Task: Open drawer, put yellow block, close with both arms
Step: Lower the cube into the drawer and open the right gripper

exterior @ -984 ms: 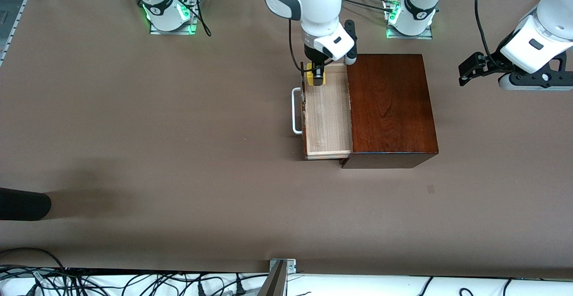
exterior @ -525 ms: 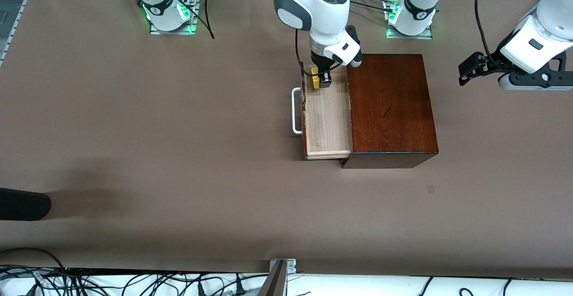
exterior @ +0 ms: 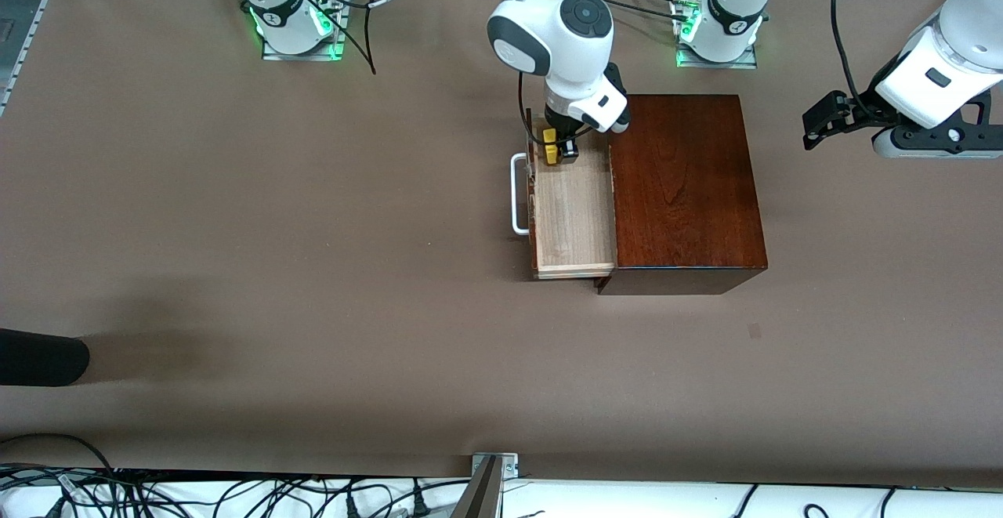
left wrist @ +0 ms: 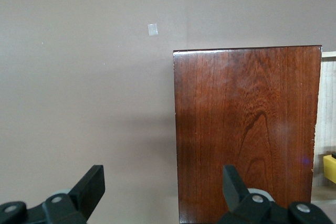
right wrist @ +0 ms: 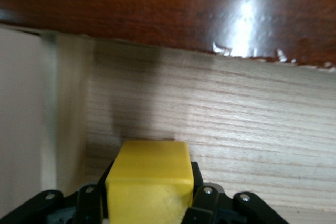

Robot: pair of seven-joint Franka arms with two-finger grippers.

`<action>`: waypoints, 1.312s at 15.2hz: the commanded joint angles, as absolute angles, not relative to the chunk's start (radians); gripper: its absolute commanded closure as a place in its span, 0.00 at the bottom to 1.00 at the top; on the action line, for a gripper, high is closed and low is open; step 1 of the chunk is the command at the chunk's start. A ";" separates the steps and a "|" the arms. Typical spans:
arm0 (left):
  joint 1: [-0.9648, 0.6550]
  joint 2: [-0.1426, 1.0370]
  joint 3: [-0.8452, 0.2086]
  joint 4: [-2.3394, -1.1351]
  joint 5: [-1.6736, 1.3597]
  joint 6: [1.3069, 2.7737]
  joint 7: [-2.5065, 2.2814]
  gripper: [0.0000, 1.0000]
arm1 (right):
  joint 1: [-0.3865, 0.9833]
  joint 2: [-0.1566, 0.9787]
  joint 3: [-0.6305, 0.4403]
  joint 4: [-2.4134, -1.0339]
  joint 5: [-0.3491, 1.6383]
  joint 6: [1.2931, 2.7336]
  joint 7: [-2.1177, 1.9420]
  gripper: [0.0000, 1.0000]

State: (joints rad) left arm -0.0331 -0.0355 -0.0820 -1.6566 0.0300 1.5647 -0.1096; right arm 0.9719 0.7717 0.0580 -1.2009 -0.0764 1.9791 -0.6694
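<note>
Colours only: counter (exterior: 313, 267) was flat matte brown, no pattern. Box (exterior: 686, 189) was glossy dark mahogany with visible arched grain. Drawer (exterior: 572, 220) tray was pale light wood, fine straight grain; its handle (exterior: 517, 193) white. Yellow block (exterior: 551, 148) between the right claw (exterior: 559, 150) pads was plain bright yellow, matte. Both claws were black, left claw (exterior: 815, 128) included; arm shells white with grey joint caps. Bases glowed green.

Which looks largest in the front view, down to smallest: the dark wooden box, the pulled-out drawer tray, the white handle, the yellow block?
1. Dark wooden box
2. Drawer tray
3. White handle
4. Yellow block, held in the right gripper over the tray; being lowered away from the camera, it may look slightly smaller.
</note>
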 commanded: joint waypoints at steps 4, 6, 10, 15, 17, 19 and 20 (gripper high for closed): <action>-0.031 -0.026 -0.083 -1.629 0.012 1.542 -0.100 0.00 | 0.962 0.824 0.049 -1.160 -0.087 1.985 -0.672 1.00; -0.031 -0.026 -0.081 -1.629 0.011 1.542 -0.100 0.00 | 0.959 0.831 0.048 -1.152 -0.087 1.991 -0.670 1.00; -0.031 -0.028 -0.083 -1.629 0.011 1.542 -0.100 0.00 | 0.948 0.839 0.048 -1.150 -0.089 2.002 -0.667 0.98; -0.031 -0.028 -0.083 -1.629 0.011 1.542 -0.100 0.00 | 0.948 0.816 0.043 -1.117 -0.077 1.977 -0.664 0.00; -0.031 -0.026 -0.083 -1.629 0.011 1.534 -0.097 0.00 | 0.948 0.816 0.043 -1.034 -0.066 1.916 -0.626 0.00; -0.032 -0.028 -0.083 -1.628 0.011 1.526 -0.097 0.00 | 0.946 0.790 0.044 -0.976 -0.061 1.864 -0.618 0.00; -0.032 -0.028 -0.083 -1.628 0.011 1.522 -0.100 0.00 | 0.937 0.761 0.044 -0.974 -0.057 1.850 -0.617 0.00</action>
